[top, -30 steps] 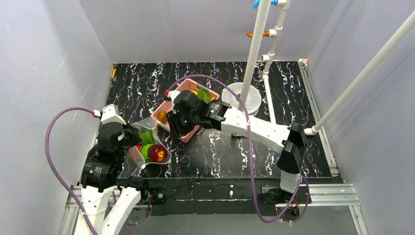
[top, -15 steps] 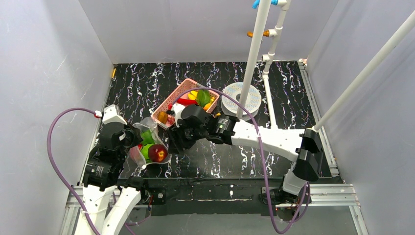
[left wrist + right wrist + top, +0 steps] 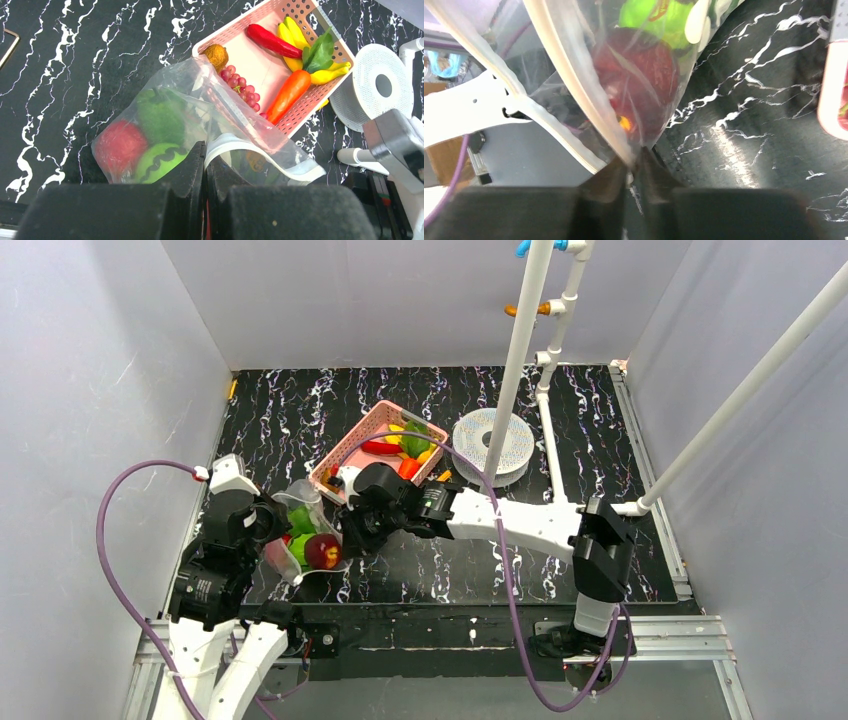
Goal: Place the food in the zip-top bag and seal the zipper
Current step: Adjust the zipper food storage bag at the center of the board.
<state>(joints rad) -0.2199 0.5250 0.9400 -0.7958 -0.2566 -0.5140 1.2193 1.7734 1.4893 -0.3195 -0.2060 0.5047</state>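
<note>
Left pincer point(image 3: 205, 167) – pinching zipper point(image 3: 240, 142) | right pincer point(image 3: 634, 170) – pinching zip-top bag point(image 3: 200, 85) rim | red apple point(image 3: 120, 147) inside bag

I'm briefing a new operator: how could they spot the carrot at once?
Find the pink lattice basket on the black marbled table, beside the clear bag. Inside, the carrot lies slantwise beside the green leaf. It is the only long, tapering orange piece; the chili nearby is red, the curved pieces yellow.

Red apple point(image 3: 636, 62) blurs behind zip-top bag point(image 3: 594, 30) plastic
</note>
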